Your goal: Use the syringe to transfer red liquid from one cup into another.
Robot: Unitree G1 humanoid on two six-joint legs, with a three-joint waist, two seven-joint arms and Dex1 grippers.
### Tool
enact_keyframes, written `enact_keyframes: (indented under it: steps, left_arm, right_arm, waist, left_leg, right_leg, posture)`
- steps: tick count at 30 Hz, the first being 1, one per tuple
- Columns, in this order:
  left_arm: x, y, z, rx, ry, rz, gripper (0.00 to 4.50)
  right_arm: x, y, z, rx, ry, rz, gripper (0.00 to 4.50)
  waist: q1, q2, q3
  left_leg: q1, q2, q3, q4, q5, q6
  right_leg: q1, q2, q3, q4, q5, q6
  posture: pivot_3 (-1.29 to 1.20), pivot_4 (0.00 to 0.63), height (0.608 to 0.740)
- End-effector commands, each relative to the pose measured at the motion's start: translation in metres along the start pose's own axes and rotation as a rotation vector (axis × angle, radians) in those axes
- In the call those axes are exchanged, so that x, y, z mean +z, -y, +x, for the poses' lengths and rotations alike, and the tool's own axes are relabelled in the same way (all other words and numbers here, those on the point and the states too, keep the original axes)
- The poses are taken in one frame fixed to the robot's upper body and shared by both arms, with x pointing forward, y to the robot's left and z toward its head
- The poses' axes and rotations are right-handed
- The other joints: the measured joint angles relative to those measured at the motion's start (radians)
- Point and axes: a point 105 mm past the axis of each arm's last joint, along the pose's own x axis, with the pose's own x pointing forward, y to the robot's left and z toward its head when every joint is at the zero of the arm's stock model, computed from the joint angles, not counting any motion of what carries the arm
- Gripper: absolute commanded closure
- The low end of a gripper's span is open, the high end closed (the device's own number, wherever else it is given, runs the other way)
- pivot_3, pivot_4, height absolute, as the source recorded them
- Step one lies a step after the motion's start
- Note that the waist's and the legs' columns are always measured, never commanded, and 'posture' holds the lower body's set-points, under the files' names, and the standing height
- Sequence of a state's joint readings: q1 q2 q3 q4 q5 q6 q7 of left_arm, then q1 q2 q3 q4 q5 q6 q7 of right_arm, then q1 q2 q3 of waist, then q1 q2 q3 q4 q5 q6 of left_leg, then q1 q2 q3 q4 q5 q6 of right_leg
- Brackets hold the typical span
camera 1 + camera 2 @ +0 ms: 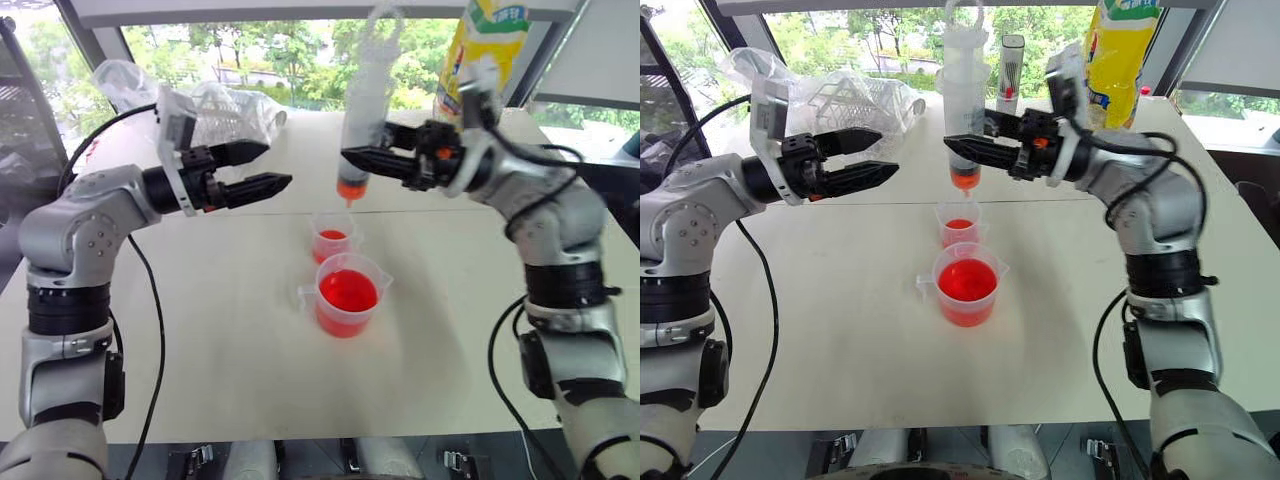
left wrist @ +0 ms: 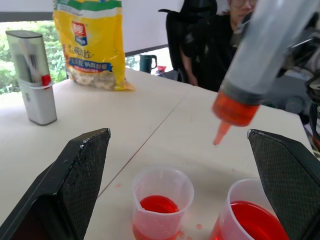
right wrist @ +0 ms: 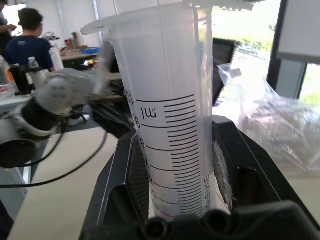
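A white worktop (image 1: pixel 840 330) carries two clear plastic vessels. The larger handled beaker (image 1: pixel 966 284) sits nearer, holding bright red liquid (image 1: pixel 967 280). The smaller, handled cup (image 1: pixel 959 222), with a shallow red pool, stands just beyond it. The right end effector (image 1: pixel 962 146) is clamped on a translucent, graduated syringe (image 1: pixel 964 100), held upright, its orange tip above the small cup. The left end effector (image 1: pixel 878 155), black fingers spread wide and holding nothing, hovers to the syringe's left.

Silver arms, black cables, black pincers
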State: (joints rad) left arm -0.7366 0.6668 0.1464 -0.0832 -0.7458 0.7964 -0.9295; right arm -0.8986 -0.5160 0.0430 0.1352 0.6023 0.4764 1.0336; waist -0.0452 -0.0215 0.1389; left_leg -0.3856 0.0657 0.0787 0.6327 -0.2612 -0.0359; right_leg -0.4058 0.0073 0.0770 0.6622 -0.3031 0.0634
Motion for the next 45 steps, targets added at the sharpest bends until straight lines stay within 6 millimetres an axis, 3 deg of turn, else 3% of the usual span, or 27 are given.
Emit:
enact_keyframes:
  steps: [1, 8, 18, 28, 35, 45]
  left_arm:
    - [0.016, 0.006, -0.005, 0.009, 0.037, 0.069, 0.01]
    - [0.032, 0.01, 0.002, -0.014, 0.081, 0.11, 0.01]
    - [0.056, 0.008, 0.038, -0.086, 0.178, 0.12, 0.01]
    - [0.046, 0.003, 0.085, -0.148, 0.164, 0.092, 0.01]
    - [0.048, 0.001, 0.09, -0.155, 0.188, 0.069, 3.06]
    - [0.037, 0.005, 0.092, -0.166, 0.147, 0.084, 3.05]
  right_arm:
    - [-0.01, 0.015, 0.009, -0.009, 0.0, -0.032, 3.12]
    - [-0.036, 0.024, 0.014, -0.016, -0.025, -0.005, 3.12]
    - [-0.042, 0.02, 0.017, -0.002, -0.03, -0.002, 3.12]
    - [-0.046, 0.018, 0.017, -0.001, -0.042, -0.006, 3.12]
    - [-0.047, 0.016, 0.017, 0.003, -0.045, -0.007, 3.12]
    - [-0.048, 0.013, 0.018, 0.014, -0.05, -0.003, 3.12]
  waist:
    - [0.001, 0.0, 0.0]
    - [0.001, 0.0, 0.0]
    - [0.0, 0.001, 0.0]
    - [0.0, 0.001, 0.001]
    - [-0.001, 0.001, 0.001]
    - [0.0, 0.001, 0.001]
  left_leg:
    - [-0.001, 0.0, 0.0, 0.0, 0.0, 0.0]
    - [-0.002, 0.001, 0.0, 0.0, 0.0, 0.0]
    - [-0.001, 0.0, 0.0, 0.0, 0.0, -0.001]
    - [-0.001, 0.0, 0.0, 0.0, 0.0, -0.001]
    - [-0.001, 0.0, 0.0, 0.0, 0.0, -0.001]
    - [-0.001, 0.0, 0.0, 0.0, 0.0, -0.001]
  right_leg:
    - [0.0, 0.0, 0.0, 0.0, 0.0, 0.0]
    - [-0.001, -0.002, 0.0, 0.0, 0.0, 0.0]
    - [-0.001, -0.001, -0.002, 0.001, 0.0, 0.0]
    - [-0.001, 0.0, -0.001, 0.001, 0.0, 0.0]
    - [-0.001, 0.0, -0.001, 0.001, 0.0, 0.0]
    - [-0.001, 0.0, -0.001, 0.001, 0.0, 0.0]
  posture:
    - [0.0, 0.15, 0.74]
    - [0.0, 0.15, 0.74]
    - [0.0, 0.15, 0.74]
    - [0.0, 0.15, 0.74]
    - [0.0, 0.15, 0.74]
    - [0.0, 0.15, 0.74]
